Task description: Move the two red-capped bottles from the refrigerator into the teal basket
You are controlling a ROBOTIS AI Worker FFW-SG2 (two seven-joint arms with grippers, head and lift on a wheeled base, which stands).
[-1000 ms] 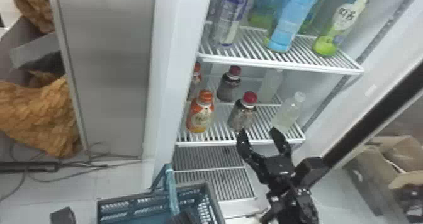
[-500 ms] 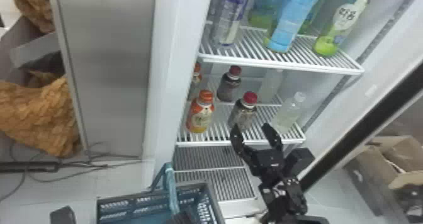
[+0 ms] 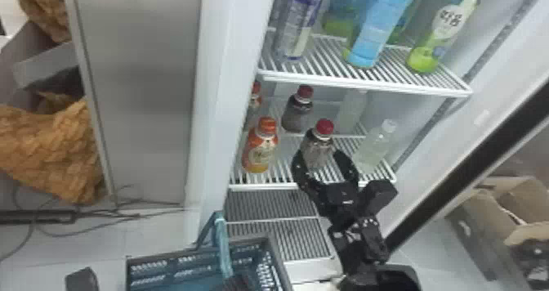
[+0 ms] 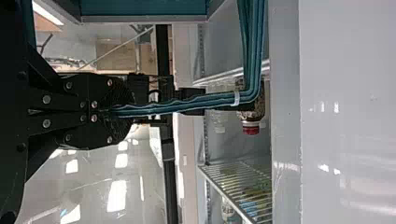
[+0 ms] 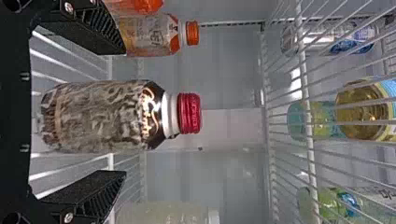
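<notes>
In the head view my right gripper [image 3: 320, 157] stands open around the front red-capped bottle [image 3: 318, 146], upright on the middle shelf. The right wrist view has the bottle [image 5: 102, 116] between the spread fingers of my right gripper [image 5: 123, 111], with a gap on either side. Behind it is the other red-capped bottle [image 3: 297, 111]. My left gripper [image 3: 238, 284] is at the teal basket [image 3: 196, 256], low in front of the refrigerator. In the left wrist view my left gripper [image 4: 111, 112] is shut at the basket's teal handle [image 4: 201, 101].
An orange-capped bottle [image 3: 260, 147] is left of the front red-capped one, and a clear bottle [image 3: 373, 147] to its right. The upper shelf [image 3: 367, 81] with tall bottles hangs above. The refrigerator's left wall and the dark-edged door [image 3: 482, 159] flank the opening.
My right gripper has moved forward and left over the shelf, from in front of the front red-capped bottle to around it. The basket and left arm have stayed put.
</notes>
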